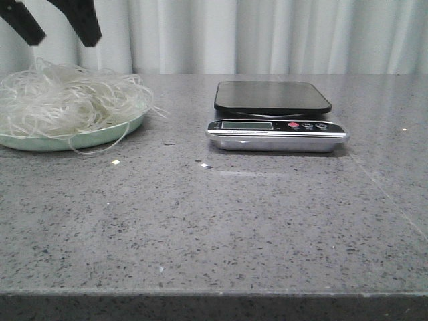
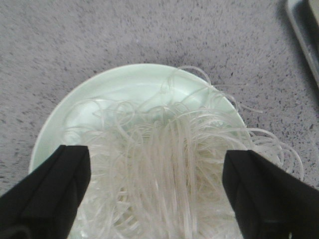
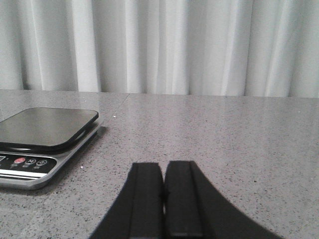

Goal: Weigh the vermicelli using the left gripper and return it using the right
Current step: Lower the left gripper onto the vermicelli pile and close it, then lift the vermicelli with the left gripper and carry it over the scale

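Note:
The vermicelli [image 1: 63, 100] is a loose whitish tangle heaped on a pale green plate [image 1: 100, 136] at the table's far left. My left gripper [image 1: 61, 35] hangs open above the heap, clear of it. In the left wrist view the vermicelli [image 2: 169, 164] lies below between the two wide-apart black fingers [image 2: 55, 189], and the left gripper [image 2: 157, 157] holds nothing. The scale [image 1: 274, 115] stands right of the plate, its black platform bare. My right gripper [image 3: 163, 169] is shut and empty over bare table, with the scale [image 3: 45, 137] off to one side of it.
The grey speckled table [image 1: 221, 227] stretches toward its front edge. White curtains [image 1: 267, 33] hang behind. A few small crumbs [image 1: 115, 162] lie on the table near the plate.

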Controlling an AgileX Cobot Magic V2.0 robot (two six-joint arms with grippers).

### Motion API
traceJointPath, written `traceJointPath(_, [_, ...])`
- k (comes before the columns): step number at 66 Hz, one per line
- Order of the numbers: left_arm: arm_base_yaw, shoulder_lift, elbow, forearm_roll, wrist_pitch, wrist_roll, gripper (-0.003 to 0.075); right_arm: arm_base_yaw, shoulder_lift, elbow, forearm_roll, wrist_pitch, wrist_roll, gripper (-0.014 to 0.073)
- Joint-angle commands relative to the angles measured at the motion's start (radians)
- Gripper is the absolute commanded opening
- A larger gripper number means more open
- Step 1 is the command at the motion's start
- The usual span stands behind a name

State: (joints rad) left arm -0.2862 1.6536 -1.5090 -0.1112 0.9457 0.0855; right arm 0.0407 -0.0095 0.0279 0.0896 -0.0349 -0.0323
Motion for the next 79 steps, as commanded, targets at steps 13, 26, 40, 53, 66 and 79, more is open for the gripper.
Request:
traceJointPath(13, [-0.004,0.052,-0.062,-0.002,0.150,-0.040,0.0599,-0.005,-0.017,-0.008,-0.004,-0.076,0.000,0.0160])
traceJointPath(26, [-0.004,0.062,-0.062,0.007,0.175,-0.040,0.0533,-0.005,-0.018,-0.008,-0.004,-0.076,0.000,0.0160])
traceJointPath(40, [-0.004,0.062,-0.062,0.007,0.169,-0.040,0.0162,-0.005,-0.018,-0.008,-0.004,-0.076,0.000,0.0160])
traceJointPath(53, [-0.030,0.035,-0.148,-0.135,0.118,0.004,0.0130,-0.005,-0.018,-0.008,-0.004,-0.076,0.000,0.0160])
traceJointPath(66, [-0.158,0.040,-0.377,-0.185,0.099,0.026,0.0130,-0.005,-0.018,-0.008,-0.004,-0.076,0.000,0.0160])
traceJointPath(79, [-0.267,0.138,-0.600,-0.184,0.106,0.014,0.0130,-0.004,-0.017,-0.008,-0.004,-0.076,0.000,0.0160])
